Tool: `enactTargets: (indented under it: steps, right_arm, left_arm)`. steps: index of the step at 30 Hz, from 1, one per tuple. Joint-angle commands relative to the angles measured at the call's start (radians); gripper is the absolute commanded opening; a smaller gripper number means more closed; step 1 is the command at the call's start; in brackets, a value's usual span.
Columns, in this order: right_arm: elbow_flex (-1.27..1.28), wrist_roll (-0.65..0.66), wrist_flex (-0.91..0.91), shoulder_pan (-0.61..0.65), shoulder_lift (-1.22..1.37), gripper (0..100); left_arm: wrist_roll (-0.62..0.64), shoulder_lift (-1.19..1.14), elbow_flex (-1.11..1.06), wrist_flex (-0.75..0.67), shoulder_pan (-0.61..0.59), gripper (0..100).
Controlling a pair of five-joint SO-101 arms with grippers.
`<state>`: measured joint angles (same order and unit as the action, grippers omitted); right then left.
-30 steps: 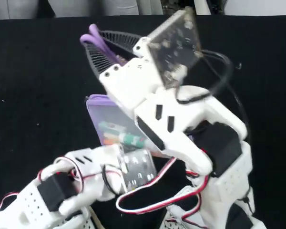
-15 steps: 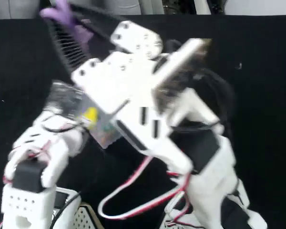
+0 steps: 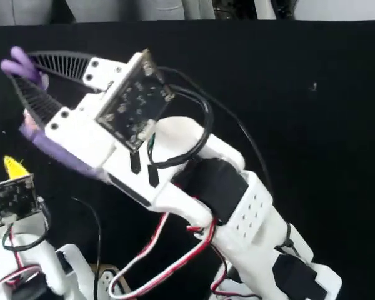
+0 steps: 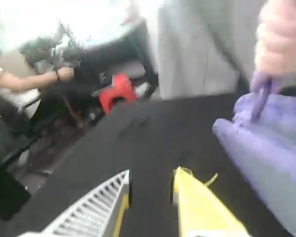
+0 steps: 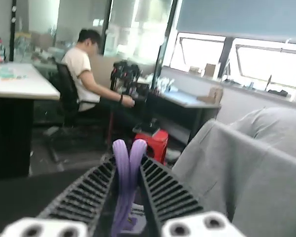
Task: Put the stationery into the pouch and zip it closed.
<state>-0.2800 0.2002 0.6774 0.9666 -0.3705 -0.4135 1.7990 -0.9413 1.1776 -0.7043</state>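
Note:
My right gripper [image 3: 17,64] is raised over the table's far left, its black ribbed fingers shut on the purple zip pull [image 3: 25,66]. In the right wrist view the same pull [image 5: 125,170] is a looped strap pinched between the fingers [image 5: 164,193]. The purple pouch [image 3: 61,149] hangs off the table under that gripper, tilted along the arm. Its contents are hidden. My left gripper [image 4: 150,178] is raised at the front left, open, with its yellow finger [image 3: 15,167] pointing toward the pouch [image 4: 266,148] and nothing between its fingers.
The black table top [image 3: 287,94] stretches to the right and back. The right arm's white body [image 3: 212,187] crosses the middle of the high view. A grey cloth-covered shape [image 5: 246,168] stands beyond the table's far edge.
The right arm has swung left across the table, carrying the pouch by its zip pull. The left arm has drawn back to the front left corner, away from the pouch.

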Motion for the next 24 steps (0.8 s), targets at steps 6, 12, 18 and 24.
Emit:
enactTargets:
  steps: [6, 12, 18, 24]
  right_arm:
    - [-0.104, 0.008, 0.333, -0.068, -0.147, 1.1]
    - [-0.168, 0.002, 0.379, -0.287, -0.186, 1.1]
    - [-0.166, 0.009, 0.316, -0.439, -0.185, 1.1]
    - [-0.17, 0.009, 0.169, -0.535, -0.174, 1.1]
  left_arm:
    - [-0.014, 0.032, -0.12, 0.02, -0.104, 15]
    - [-0.009, 0.029, -0.17, 0.02, -0.094, 15]
    - [-0.008, 0.029, -0.171, 0.078, -0.094, 15]
    - [-0.009, 0.029, -0.17, 0.098, -0.094, 15]
